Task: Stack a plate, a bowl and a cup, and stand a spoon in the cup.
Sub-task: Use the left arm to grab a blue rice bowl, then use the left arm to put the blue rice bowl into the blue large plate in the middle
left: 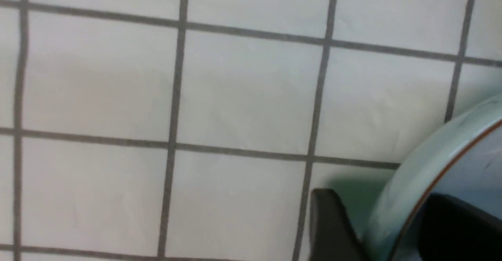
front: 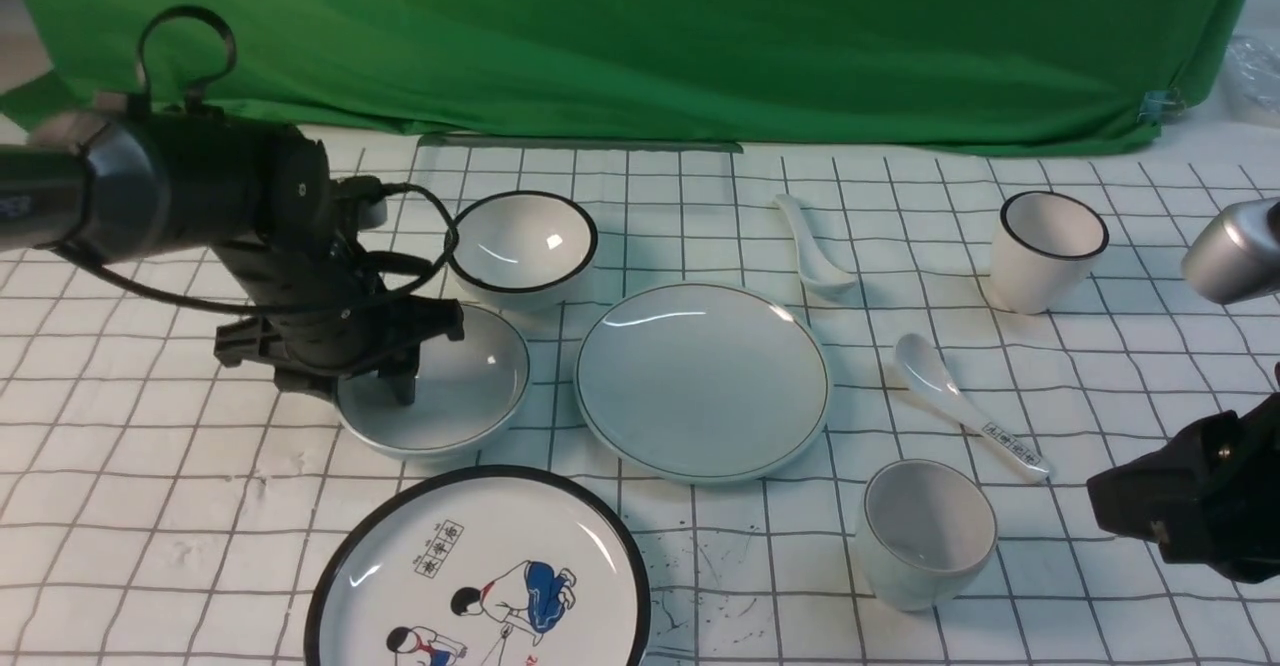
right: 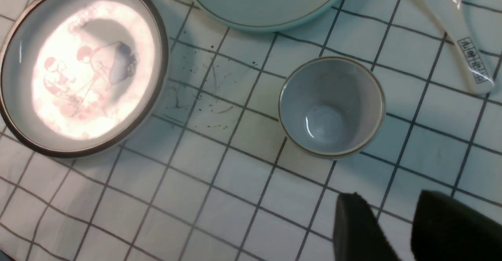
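Note:
The pale grey-green bowl (front: 460, 386) sits left of the plain pale plate (front: 700, 381), which also shows in the right wrist view (right: 266, 2). My left gripper (front: 385, 386) straddles the bowl's left rim, one finger inside and one outside; in the left wrist view the gripper (left: 376, 196) is closing around the bowl wall (left: 415, 167). The pale cup (front: 928, 531) stands upright at the front right. My right gripper (front: 1110, 506) hovers right of it, open and empty; in the right wrist view the gripper (right: 386, 198) is a short way from the cup (right: 331, 106). The plain white spoon (front: 812, 246) lies behind the plate.
A white black-rimmed bowl (front: 522, 241) sits just behind the pale bowl. A cartoon plate (front: 480, 576) lies at the front left and shows in the right wrist view (right: 78, 69). A printed spoon (front: 960, 401) and a white black-rimmed cup (front: 1048, 251) are at the right.

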Robot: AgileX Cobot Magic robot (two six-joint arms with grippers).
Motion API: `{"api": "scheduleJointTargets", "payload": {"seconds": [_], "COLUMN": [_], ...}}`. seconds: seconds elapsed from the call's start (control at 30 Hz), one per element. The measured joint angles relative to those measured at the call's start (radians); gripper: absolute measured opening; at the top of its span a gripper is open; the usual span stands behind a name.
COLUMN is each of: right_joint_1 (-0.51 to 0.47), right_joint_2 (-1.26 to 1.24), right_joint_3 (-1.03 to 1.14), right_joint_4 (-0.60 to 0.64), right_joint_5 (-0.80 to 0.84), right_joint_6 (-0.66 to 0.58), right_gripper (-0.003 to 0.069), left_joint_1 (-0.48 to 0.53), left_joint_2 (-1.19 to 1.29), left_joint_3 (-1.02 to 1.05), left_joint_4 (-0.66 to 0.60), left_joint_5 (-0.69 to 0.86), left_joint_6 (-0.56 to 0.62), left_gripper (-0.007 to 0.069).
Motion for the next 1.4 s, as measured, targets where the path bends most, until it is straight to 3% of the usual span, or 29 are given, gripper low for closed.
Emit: {"api": "scheduleJointTargets", "payload": {"seconds": [0.13, 0.33, 0.6, 0.77, 0.93, 1.4], "right_joint_1": [0.0, 0.0, 0.0, 0.0, 0.0, 0.0], "right_joint_2": [0.0, 0.0, 0.0, 0.0, 0.0, 0.006], "right_joint_3": [0.0, 0.0, 0.0, 0.0, 0.0, 0.0], "right_joint_4": [0.002, 0.003, 0.004, 0.004, 0.003, -0.012], "right_joint_5": [0.0, 0.0, -0.027, -0.032, -0.044, -0.05], "right_joint_6": [0.0, -0.006, -0.019, -0.019, -0.019, -0.025], "right_gripper": [0.0253, 0.0253, 0.0253, 0.0253, 0.0253, 0.0253], "left_joint_1": [0.0, -0.002, -0.048, -0.144, -0.194, -0.195], "left_joint_2": [-0.022, -0.086, -0.196, -0.134, 0.012, 0.155], "left_joint_3": [-0.015, -0.021, -0.027, -0.048, -0.156, -0.238], "left_joint_4": [-0.004, -0.049, -0.558, -0.601, -0.609, -0.564], "left_joint_5": [0.03, 0.095, -0.004, -0.115, -0.123, -0.067], "left_joint_6": [0.027, 0.107, 0.397, 0.419, 0.412, 0.403], "left_gripper": [0.0116, 0.0052, 0.0051, 0.0051, 0.0051, 0.0051]}}
